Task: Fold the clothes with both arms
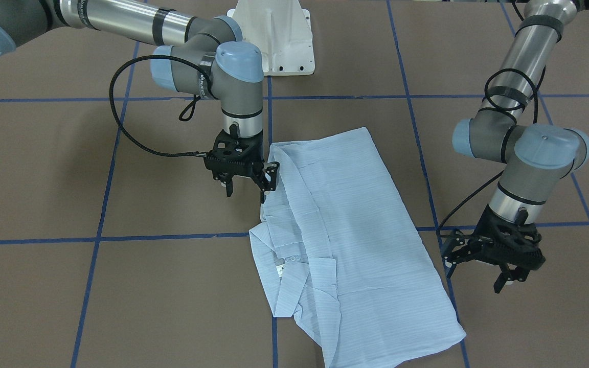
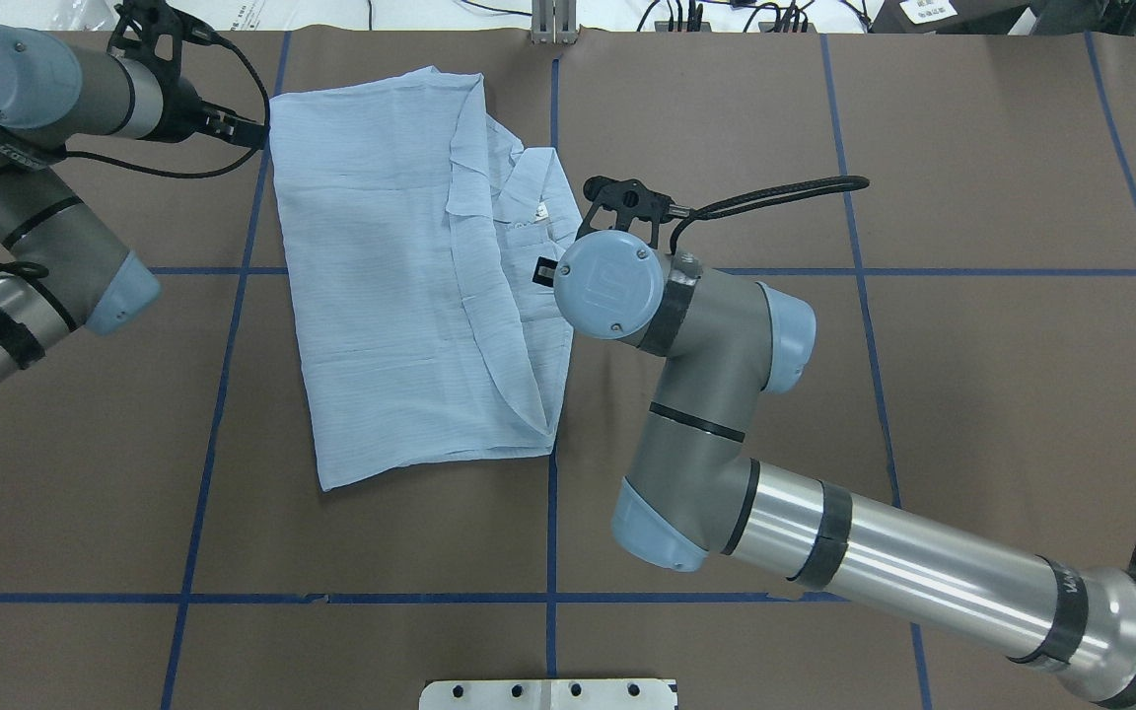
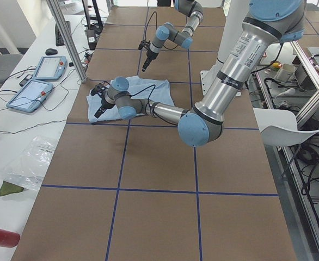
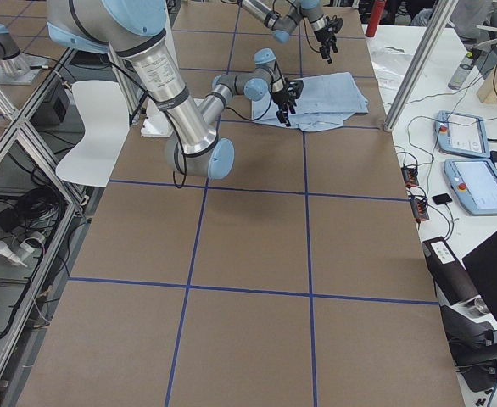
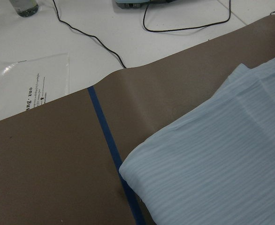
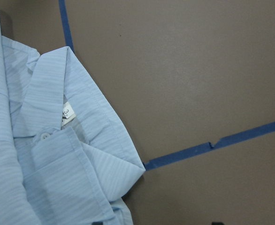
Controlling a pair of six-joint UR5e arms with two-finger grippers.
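both sets of jaws stand spread and hold nothing. the left gripper hangs low just beside one long edge of the shirt, apart from it. the right gripper sits at the opposite edge, near the collar, with one finger against or just over the cloth; whether it actually touches i cannot tell. the shirt lies flat on the desk, towards the side far from the robot's base, across one of the blue tape lines. it is already drawn in to a broad, nearly squarish rectangle, its side panels lapped over the middle and no sleeve trailing out. by my reading the lengthwise folds are done, if a little loose and rumpled along the collar side. the crosswise fold is made too, hem end already brought up to collar end.
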